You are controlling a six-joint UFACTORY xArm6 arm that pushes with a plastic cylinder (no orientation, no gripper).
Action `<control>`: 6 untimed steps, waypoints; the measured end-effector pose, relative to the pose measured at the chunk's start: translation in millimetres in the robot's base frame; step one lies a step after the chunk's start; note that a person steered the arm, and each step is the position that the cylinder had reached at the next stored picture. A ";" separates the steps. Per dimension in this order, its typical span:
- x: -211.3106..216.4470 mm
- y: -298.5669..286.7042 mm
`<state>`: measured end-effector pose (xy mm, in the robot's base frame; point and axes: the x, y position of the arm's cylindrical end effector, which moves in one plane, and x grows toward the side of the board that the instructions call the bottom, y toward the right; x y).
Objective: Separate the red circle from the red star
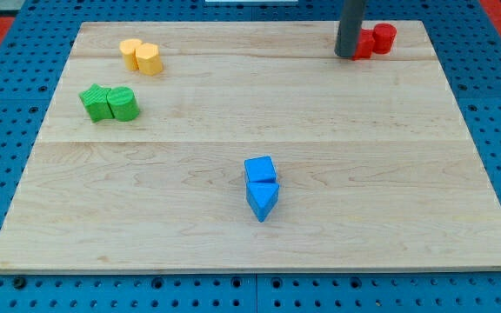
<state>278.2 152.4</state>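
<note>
The red circle [384, 36] sits near the board's top right corner. The red star [364, 45] lies just to its left, touching it, partly hidden behind the rod. My tip [346, 55] rests on the board right against the star's left side. The dark rod rises from there out of the view's top.
A yellow pair of blocks [141, 56] lies at the top left. A green pair [110, 103] lies below it at the left. A blue cube [260, 169] and a blue triangle [263, 199] touch each other at the middle bottom. The wooden board [250, 130] sits on a blue pegboard.
</note>
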 end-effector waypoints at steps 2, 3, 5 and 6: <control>41.5 82.3; -6.1 147.5; -79.4 84.2; -56.4 49.9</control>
<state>221.8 202.3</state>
